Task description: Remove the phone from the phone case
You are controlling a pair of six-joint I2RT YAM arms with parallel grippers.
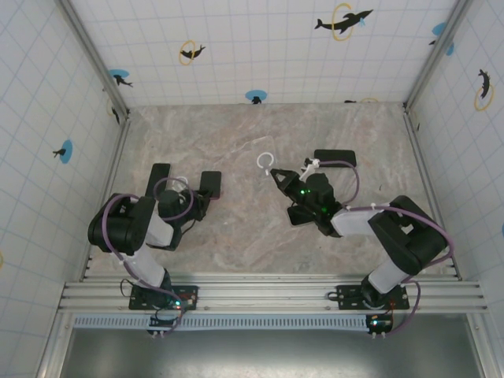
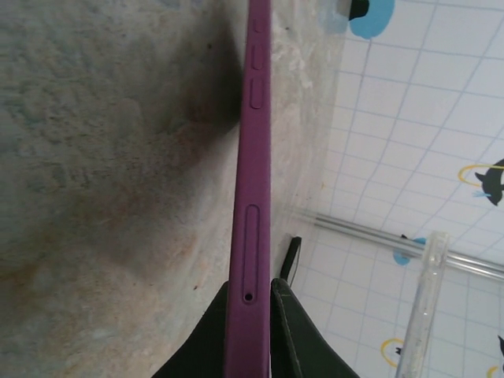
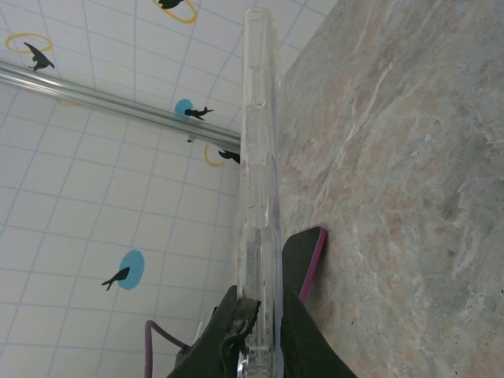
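Now apart: phone [image 2: 250,197], clear case [image 3: 258,157].

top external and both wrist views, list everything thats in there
phone: 1, purple, held edge-on in the left tool
phone case: 1, clear, empty, held edge-on in the right tool
flat rectangles: 3, black, lying on the table, one beyond the right arm, one partly under it, one beside the left arm; cannot tell what they are
table: 1, marbled grey-beige, under everything
walls: 3, white grid with dolphin prints, around the table
left arm: 1, black and grey, near edge
right arm: 1, black and grey, near edge
left tool: 1, black, shut on the phone
right tool: 1, black, shut on the phone case
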